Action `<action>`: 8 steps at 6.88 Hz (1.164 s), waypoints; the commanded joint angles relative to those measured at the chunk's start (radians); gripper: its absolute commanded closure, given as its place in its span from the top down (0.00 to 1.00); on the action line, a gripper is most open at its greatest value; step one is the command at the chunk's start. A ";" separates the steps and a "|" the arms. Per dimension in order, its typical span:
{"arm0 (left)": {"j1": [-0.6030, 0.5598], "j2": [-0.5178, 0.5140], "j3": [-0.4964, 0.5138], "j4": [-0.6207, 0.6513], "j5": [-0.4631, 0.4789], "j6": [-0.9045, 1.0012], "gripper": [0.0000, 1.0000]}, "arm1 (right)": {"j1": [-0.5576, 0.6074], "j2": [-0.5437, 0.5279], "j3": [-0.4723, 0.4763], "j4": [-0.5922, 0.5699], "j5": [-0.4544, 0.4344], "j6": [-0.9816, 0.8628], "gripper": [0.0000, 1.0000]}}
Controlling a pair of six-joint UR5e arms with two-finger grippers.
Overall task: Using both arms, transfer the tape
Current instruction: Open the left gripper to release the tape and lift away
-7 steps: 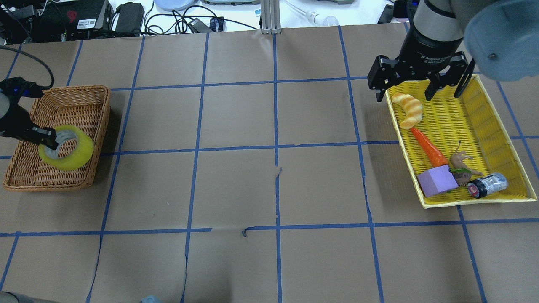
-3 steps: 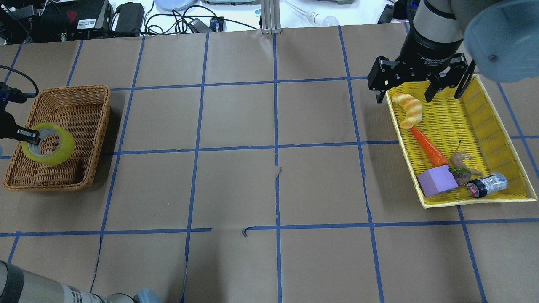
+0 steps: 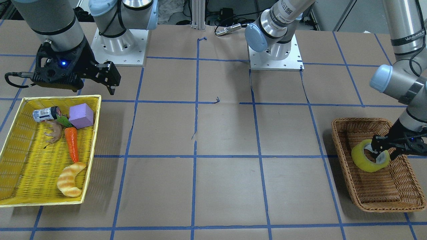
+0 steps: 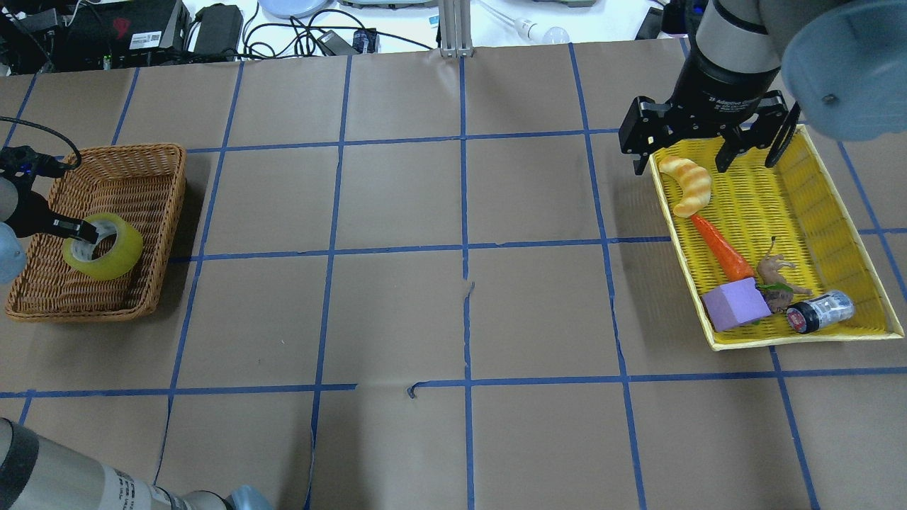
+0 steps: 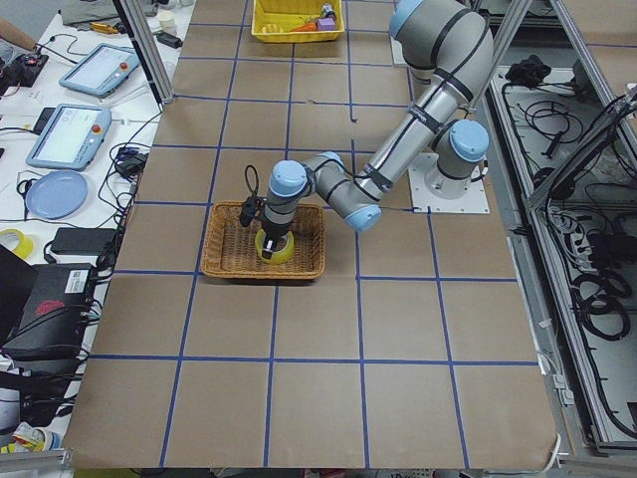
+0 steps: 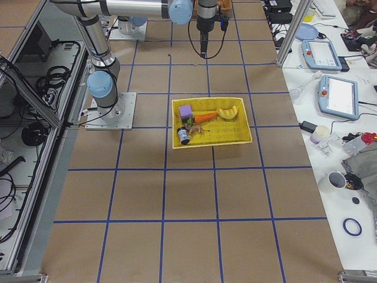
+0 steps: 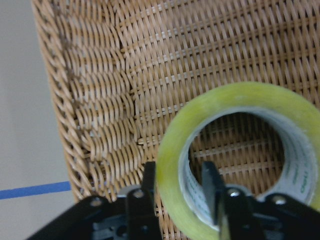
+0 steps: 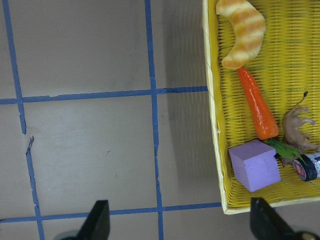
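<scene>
The left gripper (image 4: 88, 237) is seen letting go of the tape (image 4: 124, 258). One finger (image 7: 212, 185) is set inside the roll's grey-white core and the other against the yellow outer face, so that the wall of the roll is loose between them. The tape is level, its open hole turned upward. It is inside the wicker basket (image 4: 142, 152), whose weave is seen through the hole in the wrist view. Whether the roll touches the basket floor cannot be told.

Well apart from this gripper, across the brown paper table (image 4: 460, 319) with its blue tape grid, the right gripper (image 4: 705, 149) is held released, its fingers spread wide with nothing between them. It is poised over the yellow tray (image 4: 815, 177). A croissant (image 4: 686, 185) lies at the end of the tray away from the robot. Nearer the robot, a carrot (image 4: 723, 248), a purple block (image 4: 735, 304), a small animal figure (image 4: 776, 270) and a small bottle (image 4: 822, 310) are laid in the tray.
</scene>
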 commanded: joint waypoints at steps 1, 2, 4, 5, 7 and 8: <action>-0.031 0.053 0.010 -0.011 -0.027 -0.080 1.00 | 0.000 -0.001 0.002 0.000 0.001 -0.001 1.00; -0.108 0.107 0.036 -0.116 -0.025 -0.222 1.00 | 0.000 0.001 0.005 0.000 0.001 -0.001 1.00; -0.227 0.196 0.183 -0.516 -0.025 -0.485 1.00 | 0.000 -0.001 0.011 0.000 0.000 -0.001 1.00; -0.268 0.228 0.226 -0.607 0.004 -0.536 1.00 | 0.000 -0.001 0.011 0.000 -0.001 -0.001 1.00; -0.440 0.311 0.237 -0.695 0.050 -0.769 1.00 | 0.000 -0.001 0.011 0.000 0.001 0.000 1.00; -0.538 0.345 0.242 -0.747 0.053 -0.838 1.00 | 0.000 -0.001 0.011 0.000 0.001 0.000 1.00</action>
